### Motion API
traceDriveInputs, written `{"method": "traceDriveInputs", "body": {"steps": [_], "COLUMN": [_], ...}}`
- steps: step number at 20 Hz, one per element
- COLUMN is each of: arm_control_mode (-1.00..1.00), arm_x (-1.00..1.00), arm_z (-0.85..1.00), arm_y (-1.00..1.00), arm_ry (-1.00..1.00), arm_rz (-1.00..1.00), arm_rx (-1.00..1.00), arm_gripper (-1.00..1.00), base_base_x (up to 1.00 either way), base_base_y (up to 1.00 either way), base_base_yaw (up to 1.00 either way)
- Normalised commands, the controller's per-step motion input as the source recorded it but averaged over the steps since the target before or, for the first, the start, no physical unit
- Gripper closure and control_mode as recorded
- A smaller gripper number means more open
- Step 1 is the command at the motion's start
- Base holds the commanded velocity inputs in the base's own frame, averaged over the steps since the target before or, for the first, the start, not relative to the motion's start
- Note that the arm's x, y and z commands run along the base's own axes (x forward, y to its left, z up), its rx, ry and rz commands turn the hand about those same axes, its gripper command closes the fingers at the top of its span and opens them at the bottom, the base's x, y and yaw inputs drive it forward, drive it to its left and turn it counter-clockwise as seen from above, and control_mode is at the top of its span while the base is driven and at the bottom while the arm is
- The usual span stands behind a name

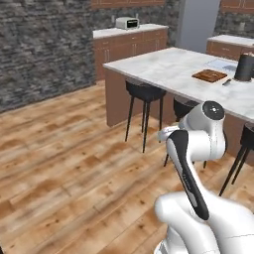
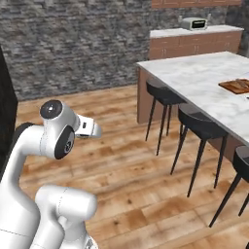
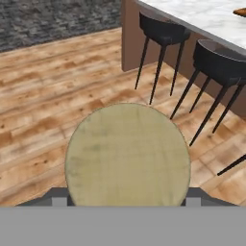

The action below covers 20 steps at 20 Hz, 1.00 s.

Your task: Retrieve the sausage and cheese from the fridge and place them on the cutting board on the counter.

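A rough grey stone wall (image 1: 44, 44) ran across the far left, with bare wooden floor (image 1: 59, 158) in front of it. At about eleven o'clock in the left base view, a brown cabinet run (image 1: 130, 47) stood against the wall and carried a small white toaster oven (image 1: 127, 22).

Right of that stood the bench (image 1: 168, 67), its grey-veined marble top reaching from twelve toward three o'clock. The cutting board (image 1: 209, 75) lay flat on it at about two o'clock, with nothing visible on top; a dark cylindrical pot (image 1: 244, 67) stood just beside it to the right. In the right base view the board (image 2: 236, 86) showed at the three o'clock edge.

Black bar stools (image 1: 145, 92) lined the near side of the bench, between the robot and the board. The hand view showed two of those stools (image 3: 163, 31) at one o'clock, their thin legs splayed over the floor.

The hand (image 3: 126, 202) sat at six o'clock in the hand view, its fingers (image 3: 58, 198) set wide on either side of a tan-yellow rounded piece, the cheese (image 3: 127, 156), which they held between them. It covered the middle of that view, and I could not tell its full shape.
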Motion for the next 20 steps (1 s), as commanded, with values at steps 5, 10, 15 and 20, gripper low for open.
{"method": "traceDriveInputs", "body": {"steps": [5, 10, 15, 20], "arm_control_mode": [1.00, 1.00, 1.00, 1.00], "arm_x": [0.00, 0.00, 0.00, 0.00], "arm_z": [0.00, 0.00, 0.00, 0.00], "arm_y": [0.00, 0.00, 0.00, 0.00], "arm_ry": [0.00, 0.00, 0.00, 0.00], "arm_rz": [0.00, 0.00, 0.00, 0.00], "arm_rx": [0.00, 0.00, 0.00, 0.00], "arm_gripper": [1.00, 1.00, 1.00, 1.00], "base_base_x": [1.00, 1.00, 1.00, 1.00], "base_base_y": [1.00, 1.00, 1.00, 1.00], "base_base_yaw": [-0.53, -0.53, -0.51, -0.47]}}
